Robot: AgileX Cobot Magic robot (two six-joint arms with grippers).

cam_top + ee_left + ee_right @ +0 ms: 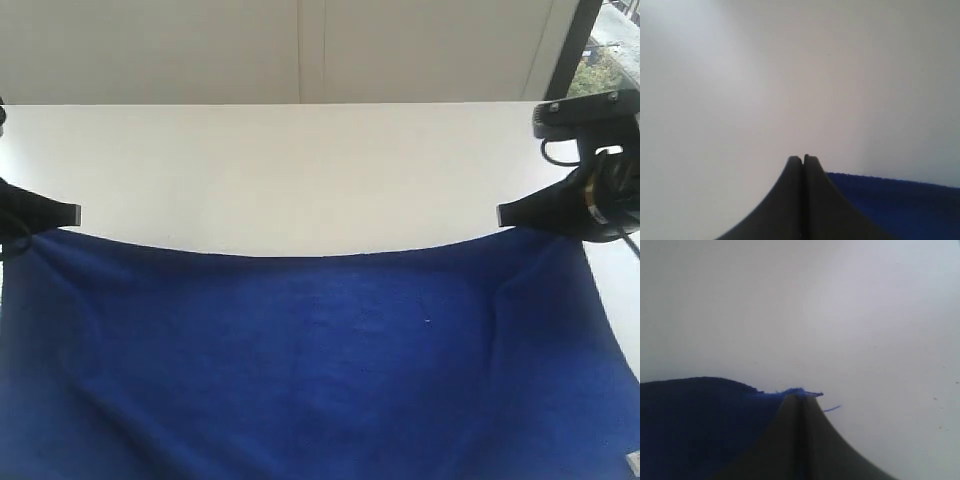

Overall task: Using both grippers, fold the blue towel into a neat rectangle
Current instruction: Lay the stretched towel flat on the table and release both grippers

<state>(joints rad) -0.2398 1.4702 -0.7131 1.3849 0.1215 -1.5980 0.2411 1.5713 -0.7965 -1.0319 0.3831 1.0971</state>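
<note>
right end effector [801, 398] clamps blue towel [320, 360] corner; left end effector [803, 159] closed, probably likewise

Blue towel [320, 360], far corners pinched by left tool [72, 215] and right tool [503, 214]

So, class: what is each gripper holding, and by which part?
The blue towel: left gripper and right gripper each pinch one corner of its far edge.

Towel [320, 360] plain royal blue; table [300, 170] white; wall [200, 50] cream.
</note>
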